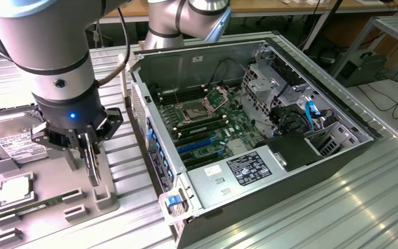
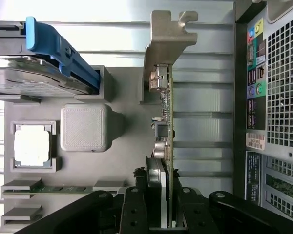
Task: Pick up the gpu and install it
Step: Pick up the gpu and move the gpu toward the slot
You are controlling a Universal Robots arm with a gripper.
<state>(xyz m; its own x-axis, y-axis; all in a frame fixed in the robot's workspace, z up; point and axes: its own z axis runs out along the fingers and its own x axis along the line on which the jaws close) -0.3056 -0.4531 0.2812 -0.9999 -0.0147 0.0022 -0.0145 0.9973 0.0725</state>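
Gripper [image 1: 87, 150] jaws clamped on gpu [image 2: 166, 48], upright over gray tray [image 1: 52, 182], hard drive [image 1: 11, 142] nr, PC case [image 1: 254, 210] beside

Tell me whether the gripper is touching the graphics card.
Touching. The wrist view shows the gripper closed on the graphics card, which stands edge-on with a finger pressed against each face.

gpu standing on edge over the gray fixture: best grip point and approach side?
Pinch the gpu across its two flat faces at the upper long edge, coming straight down. It stands on edge, thin side up, with the metal bracket at one end, so stay off that end. The gripper holds it this way now.
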